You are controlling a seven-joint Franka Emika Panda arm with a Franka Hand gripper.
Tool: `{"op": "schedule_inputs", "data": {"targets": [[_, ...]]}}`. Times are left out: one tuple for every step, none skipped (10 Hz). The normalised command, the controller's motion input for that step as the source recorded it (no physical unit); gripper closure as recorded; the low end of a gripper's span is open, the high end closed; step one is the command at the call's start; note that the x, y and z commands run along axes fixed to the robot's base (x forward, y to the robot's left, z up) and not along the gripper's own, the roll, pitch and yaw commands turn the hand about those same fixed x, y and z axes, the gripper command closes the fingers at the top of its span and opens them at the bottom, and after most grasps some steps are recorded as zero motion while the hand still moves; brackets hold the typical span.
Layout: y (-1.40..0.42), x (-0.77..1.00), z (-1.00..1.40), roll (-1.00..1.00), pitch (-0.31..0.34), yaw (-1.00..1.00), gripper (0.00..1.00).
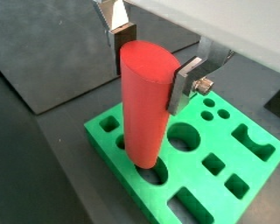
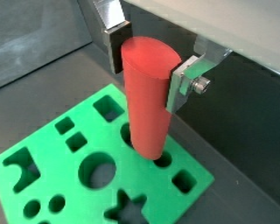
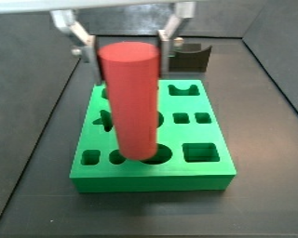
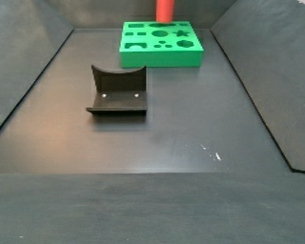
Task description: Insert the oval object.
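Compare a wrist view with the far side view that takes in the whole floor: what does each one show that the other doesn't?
Only the wrist view shows the pincer: its silver fingers flank the upper part of the red peg, whose lower end hangs above the green block.

Only the wide side view shows the dark fixture standing apart from the block on the open dark floor, nearer the camera. The pincer is cut off above the picture there.

Both show the green block with its shaped holes and the peg upright above it.
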Motion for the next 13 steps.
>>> {"op": "schedule_inputs", "data": {"targets": [[0.00, 0.00, -0.05, -0.01, -0.011, 0.00, 1.00], [0.00, 0.44, -0.12, -0.08, -0.004, -0.01, 1.00], [0.00, 0.60, -0.18, -0.05, 0.000, 0.00, 1.00], [0.00, 0.70, -0.23, 0.00, 0.000, 0.00, 1.00], [0.01, 0.68, -0.20, 0.00, 0.020, 0.00, 1.00], [0.00, 0.27, -0.17, 0.04, 0.000, 0.00, 1.00], [0.00, 0.00, -0.25, 0.03, -0.047, 0.05, 1.00], [0.03, 0.00, -0.37, 0.10, -0.087, 0.06, 1.00], [0.00, -0.09, -0.49, 0.11, -0.177, 0.03, 1.00], [-0.03, -0.15, -0.60, 0.19, -0.240, 0.00, 1.00], [-0.04, -0.10, -0.49, 0.12, -0.209, 0.00, 1.00], [-0.03, -0.05, -0.35, 0.06, -0.157, 0.00, 1.00], [0.00, 0.00, -0.28, 0.02, -0.087, 0.00, 1.00]]}}
